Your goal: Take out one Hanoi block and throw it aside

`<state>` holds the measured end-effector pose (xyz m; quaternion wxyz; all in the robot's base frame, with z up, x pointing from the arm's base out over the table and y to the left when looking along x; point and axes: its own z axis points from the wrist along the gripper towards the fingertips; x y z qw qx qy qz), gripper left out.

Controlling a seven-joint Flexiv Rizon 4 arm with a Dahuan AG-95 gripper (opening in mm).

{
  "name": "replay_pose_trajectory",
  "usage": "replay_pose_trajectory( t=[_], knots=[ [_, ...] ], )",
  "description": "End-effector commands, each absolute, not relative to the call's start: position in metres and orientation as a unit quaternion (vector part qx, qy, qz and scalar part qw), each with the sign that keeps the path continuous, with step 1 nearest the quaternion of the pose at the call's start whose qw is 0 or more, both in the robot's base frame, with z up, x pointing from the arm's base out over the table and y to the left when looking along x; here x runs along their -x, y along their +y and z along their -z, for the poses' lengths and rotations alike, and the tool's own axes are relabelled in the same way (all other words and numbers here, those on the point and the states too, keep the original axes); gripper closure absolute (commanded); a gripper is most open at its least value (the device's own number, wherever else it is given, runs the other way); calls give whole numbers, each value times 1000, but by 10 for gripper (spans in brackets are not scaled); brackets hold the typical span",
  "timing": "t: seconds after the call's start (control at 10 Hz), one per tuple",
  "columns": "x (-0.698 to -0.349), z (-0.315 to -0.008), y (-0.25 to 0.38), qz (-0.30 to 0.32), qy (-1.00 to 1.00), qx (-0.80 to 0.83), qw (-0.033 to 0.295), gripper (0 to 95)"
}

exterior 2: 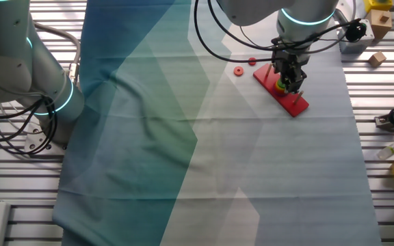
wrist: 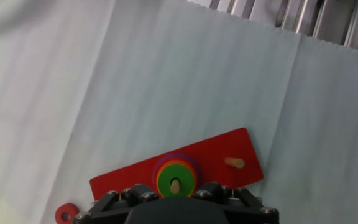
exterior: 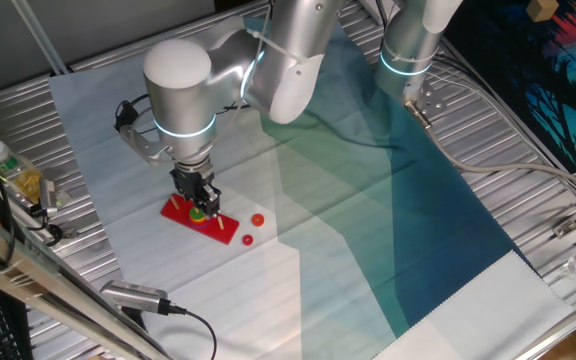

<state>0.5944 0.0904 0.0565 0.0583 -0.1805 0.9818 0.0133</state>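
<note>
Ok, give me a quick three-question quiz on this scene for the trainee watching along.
1. True or false: the green disc sits on a peg of the red base.
2. How many red discs lie loose on the cloth?
3. Where is the gripper? A) right over the base's stack B) over the loose discs C) off the cloth

Key: 1 true; 2 two; 3 A.
</note>
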Motion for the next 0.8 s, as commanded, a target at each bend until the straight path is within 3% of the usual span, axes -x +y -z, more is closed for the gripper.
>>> replay_pose_trajectory(
  t=[0.1, 0.8],
  knots=[
    [-595, -56, 90, -14, 982, 180, 58, 380],
    [-595, -56, 90, -11, 982, 179, 53, 380]
  ],
)
